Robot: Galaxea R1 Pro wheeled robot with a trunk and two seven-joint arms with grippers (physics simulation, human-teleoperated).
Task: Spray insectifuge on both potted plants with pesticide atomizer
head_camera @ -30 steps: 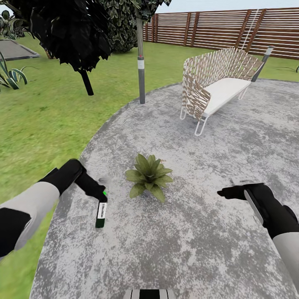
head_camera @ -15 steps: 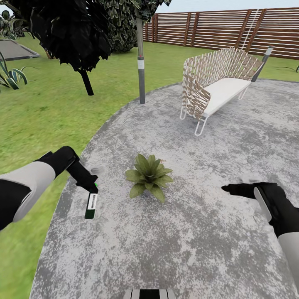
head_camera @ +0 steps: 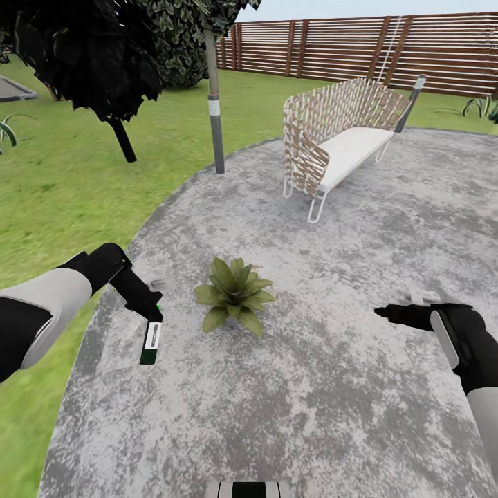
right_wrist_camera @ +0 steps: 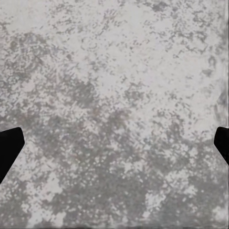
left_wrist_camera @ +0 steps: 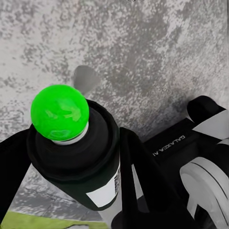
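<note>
Now my left gripper (head_camera: 147,315) pinches the pesticide atomizer (head_camera: 151,342) just beside the potted plant (head_camera: 233,294); my right gripper (head_camera: 387,313) hangs spread.

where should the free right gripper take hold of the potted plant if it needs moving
Probably low at the base of the potted plant, coming in from its right side. The leaves spread outward in a flat rosette and hide the pot, so gripping leaves risks slipping. The right gripper hangs open on that side, above bare patio.
</note>
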